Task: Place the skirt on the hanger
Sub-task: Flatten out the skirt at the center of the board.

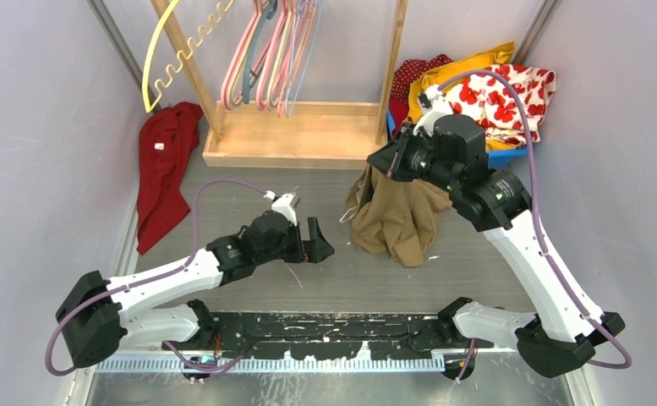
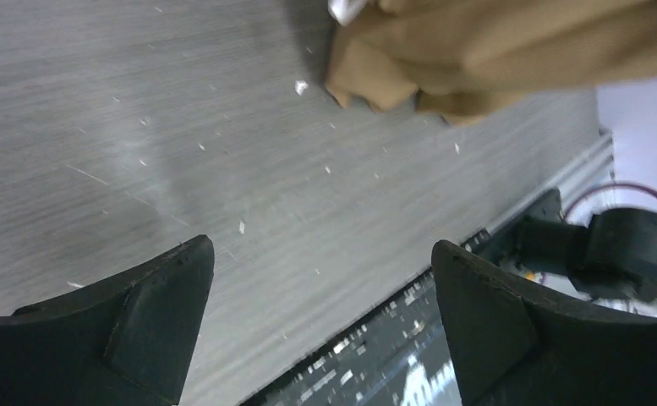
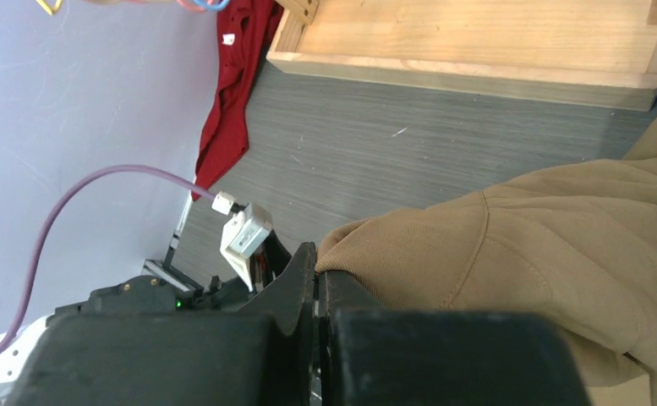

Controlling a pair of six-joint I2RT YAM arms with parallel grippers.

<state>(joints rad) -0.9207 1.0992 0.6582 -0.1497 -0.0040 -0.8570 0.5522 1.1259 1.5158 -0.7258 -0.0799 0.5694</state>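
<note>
The skirt (image 1: 396,216) is tan cloth, hanging in folds from my right gripper (image 1: 385,165) with its lower part bunched on the grey table. In the right wrist view the right gripper (image 3: 318,258) is shut on the skirt (image 3: 561,245) at its edge. My left gripper (image 1: 320,241) hovers low over the table just left of the skirt, open with nothing between its fingers. The left wrist view shows the left gripper (image 2: 323,254) with its jaws wide apart and the skirt (image 2: 494,51) ahead of it. Several pastel hangers (image 1: 270,51) hang on the wooden rack at the back.
The rack's wooden base (image 1: 295,135) sits behind the skirt. A yellow wavy hanger (image 1: 160,59) leans at the back left above a red garment (image 1: 164,169) by the left wall. A pile of red, yellow and floral clothes (image 1: 494,89) fills a bin at back right.
</note>
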